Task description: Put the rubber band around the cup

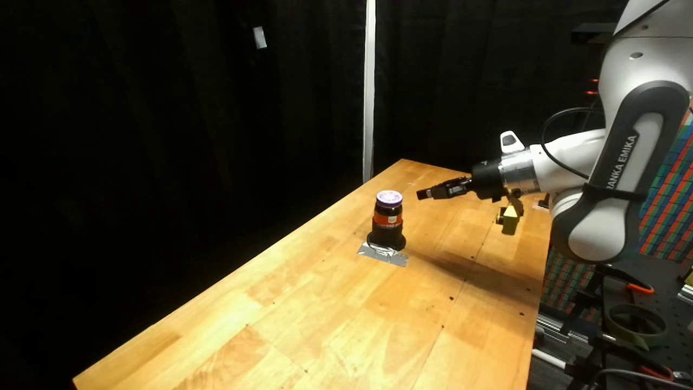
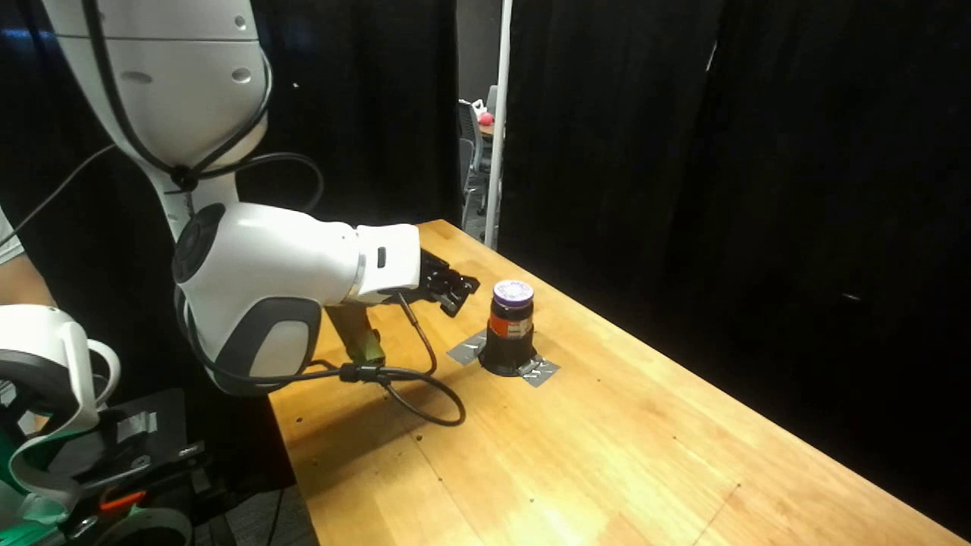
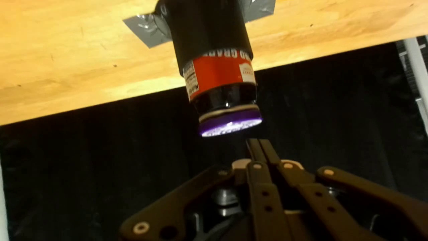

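Observation:
The cup is a dark jar with a red-orange label and a purple-and-white lid. It shows in both exterior views [image 1: 388, 218] [image 2: 510, 326] and upside down in the wrist view [image 3: 222, 72]. It stands upright in a black holder [image 1: 387, 236] [image 2: 508, 353]. A thin tan band [image 3: 229, 112], apparently the rubber band, runs around the jar just under the lid. My gripper [image 3: 260, 140] has its fingertips together with nothing visible between them. It also shows in both exterior views [image 1: 425, 194] [image 2: 464, 297], beside the jar near lid height and apart from it.
Grey tape [image 1: 383, 254] [image 2: 540, 371] [image 3: 148, 31] fixes the holder to the wooden table [image 1: 346, 314]. The table's long edge runs behind the jar, with a black curtain [image 2: 758, 189] beyond. A black cable loop [image 2: 455, 413] hangs from the arm over the table.

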{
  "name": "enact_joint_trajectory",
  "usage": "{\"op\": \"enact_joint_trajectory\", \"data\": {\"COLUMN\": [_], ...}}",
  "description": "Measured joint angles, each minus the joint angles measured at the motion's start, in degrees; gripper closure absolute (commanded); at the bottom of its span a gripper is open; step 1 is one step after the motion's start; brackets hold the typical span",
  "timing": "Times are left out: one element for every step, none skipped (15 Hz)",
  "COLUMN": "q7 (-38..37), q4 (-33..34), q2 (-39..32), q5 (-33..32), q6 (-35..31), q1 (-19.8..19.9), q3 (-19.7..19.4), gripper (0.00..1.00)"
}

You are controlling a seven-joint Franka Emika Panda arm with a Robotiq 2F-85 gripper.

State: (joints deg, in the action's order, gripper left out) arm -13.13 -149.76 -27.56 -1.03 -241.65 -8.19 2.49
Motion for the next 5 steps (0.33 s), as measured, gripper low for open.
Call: {"op": "enact_joint_trajectory", "data": {"q7": [0.02,0.01,0.01,0.01,0.01], "q4": [1.15,1.73,1.64,1.38,1.22], "q2": [0.55,0.83,0.69,0.44,0.22], "q5": [0.08,0.09,0.09,0.09,0.09], "q6": [0.36,0.35,0.1,-0.14,-0.25], "q1": [0.42,0.77,1.05,1.21,1.27], "q3": [0.3,0.59,0.83,0.98,1.04], "gripper": [0.93,0.91,0.85,0.77,0.7]}}
